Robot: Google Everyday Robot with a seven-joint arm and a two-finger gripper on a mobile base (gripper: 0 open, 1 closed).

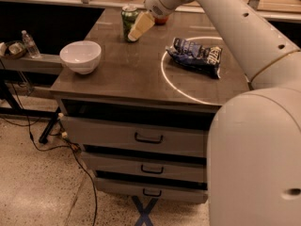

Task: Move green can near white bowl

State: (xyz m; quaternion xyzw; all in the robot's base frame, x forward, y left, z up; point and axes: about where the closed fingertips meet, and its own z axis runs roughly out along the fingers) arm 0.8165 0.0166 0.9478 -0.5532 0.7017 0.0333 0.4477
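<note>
The green can [127,19] stands upright at the back left of the brown tabletop [127,74]. My gripper [140,27] reaches in from the upper right, and its cream tip hovers in front of the can's right side, covering part of it. The white bowl [80,56] sits near the table's front left corner, well in front of and left of the can. My white arm [235,27] crosses the upper right of the view.
A blue chip bag [195,55] lies on the right of the table inside a white ring of light. A red apple [162,19] shows partly behind the arm. A water bottle [29,44] stands on a low shelf to the left. Drawers [148,138] lie below the tabletop.
</note>
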